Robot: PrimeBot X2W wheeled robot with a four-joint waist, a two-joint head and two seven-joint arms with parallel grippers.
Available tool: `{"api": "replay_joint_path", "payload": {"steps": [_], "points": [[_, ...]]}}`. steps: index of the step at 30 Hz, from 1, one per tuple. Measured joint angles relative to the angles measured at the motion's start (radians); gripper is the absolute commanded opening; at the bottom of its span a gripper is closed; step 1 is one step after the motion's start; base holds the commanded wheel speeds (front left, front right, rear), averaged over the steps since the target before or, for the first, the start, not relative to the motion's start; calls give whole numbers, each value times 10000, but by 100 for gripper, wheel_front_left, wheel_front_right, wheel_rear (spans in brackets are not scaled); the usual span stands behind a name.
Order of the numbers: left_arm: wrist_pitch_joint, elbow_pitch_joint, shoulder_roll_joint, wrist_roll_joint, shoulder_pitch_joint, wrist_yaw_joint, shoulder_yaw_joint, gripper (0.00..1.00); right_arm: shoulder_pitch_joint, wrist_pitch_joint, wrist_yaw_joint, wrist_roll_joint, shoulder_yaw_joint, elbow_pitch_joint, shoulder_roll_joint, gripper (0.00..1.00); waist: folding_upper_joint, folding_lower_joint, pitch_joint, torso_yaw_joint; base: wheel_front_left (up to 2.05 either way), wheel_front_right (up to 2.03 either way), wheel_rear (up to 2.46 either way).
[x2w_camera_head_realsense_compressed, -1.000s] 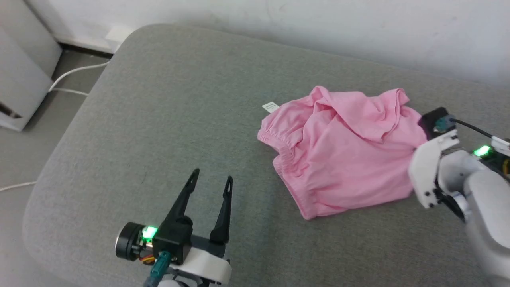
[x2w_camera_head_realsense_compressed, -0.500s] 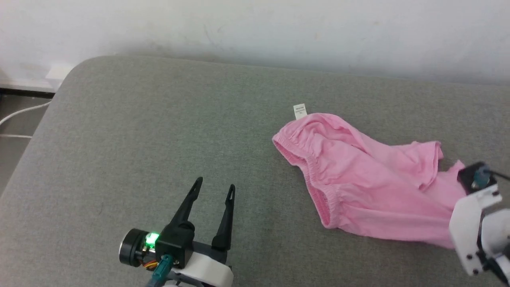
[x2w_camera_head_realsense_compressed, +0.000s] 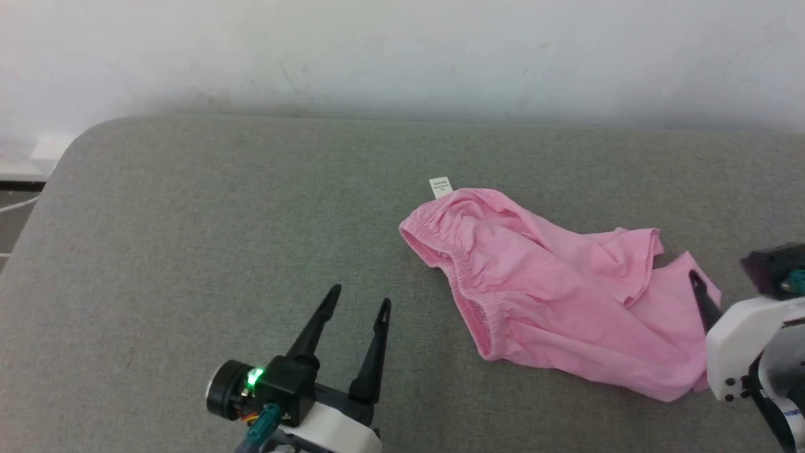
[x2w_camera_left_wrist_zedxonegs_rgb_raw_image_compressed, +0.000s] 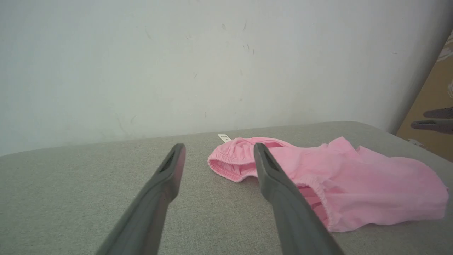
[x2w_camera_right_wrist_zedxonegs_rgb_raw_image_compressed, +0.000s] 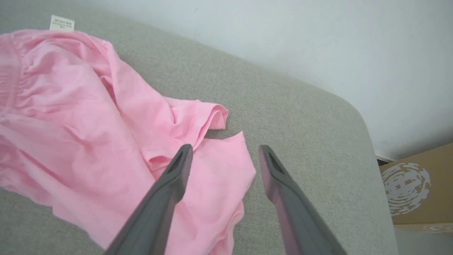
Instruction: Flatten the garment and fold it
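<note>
The pink shorts (x2w_camera_head_realsense_compressed: 553, 296) lie crumpled on the grey cushion, right of centre. Their gathered waistband (x2w_camera_head_realsense_compressed: 462, 277) faces left and the white label (x2w_camera_head_realsense_compressed: 441, 187) sticks out at the far end. My left gripper (x2w_camera_head_realsense_compressed: 359, 297) hovers open and empty to the left of the waistband, apart from the cloth; its wrist view shows the shorts (x2w_camera_left_wrist_zedxonegs_rgb_raw_image_compressed: 354, 177) ahead and to the right. My right gripper (x2w_camera_right_wrist_zedxonegs_rgb_raw_image_compressed: 224, 150) is open over the shorts' right leg hem (x2w_camera_right_wrist_zedxonegs_rgb_raw_image_compressed: 226, 170), with nothing pinched. One of its fingers (x2w_camera_head_realsense_compressed: 704, 305) shows at the cloth's right edge.
The grey cushion (x2w_camera_head_realsense_compressed: 220, 220) has a rounded left corner that drops to the floor (x2w_camera_head_realsense_compressed: 9, 207). A white wall (x2w_camera_head_realsense_compressed: 402, 50) runs close behind it. A cardboard box (x2w_camera_right_wrist_zedxonegs_rgb_raw_image_compressed: 414, 184) stands past the cushion's right end.
The head view has swung, shifting the whole picture. The shorts went from a bunched heap to drawn out rightward, and my right gripper now stands open at their right hem. My left gripper moved and turned a little, staying open.
</note>
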State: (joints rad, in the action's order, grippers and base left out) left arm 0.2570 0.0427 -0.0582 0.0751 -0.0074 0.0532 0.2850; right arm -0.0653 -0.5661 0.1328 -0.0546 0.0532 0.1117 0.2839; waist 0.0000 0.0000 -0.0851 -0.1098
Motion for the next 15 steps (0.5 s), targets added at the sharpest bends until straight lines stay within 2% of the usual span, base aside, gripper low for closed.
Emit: {"api": "replay_joint_path", "payload": {"steps": [3,8,11,15], "points": [[0,213,15,299,3,236,276,100,141,1371,-2,50,474,466,-370,100,0,0,91,225,0,0,0],[-215,1597,29,606,-55,606,1360,100,663,3574,-2,255,1304,740,-1371,100,0,0,177,677,0,0,0],[-734,2123,36,924,-434,671,1944,100,994,4299,-2,380,1707,606,-1835,100,0,-1,190,959,0,0,0],[-1438,2698,61,1271,-1026,696,2385,100,1155,4677,-4,495,1739,270,-2082,100,0,0,150,1317,0,0,0]]}}
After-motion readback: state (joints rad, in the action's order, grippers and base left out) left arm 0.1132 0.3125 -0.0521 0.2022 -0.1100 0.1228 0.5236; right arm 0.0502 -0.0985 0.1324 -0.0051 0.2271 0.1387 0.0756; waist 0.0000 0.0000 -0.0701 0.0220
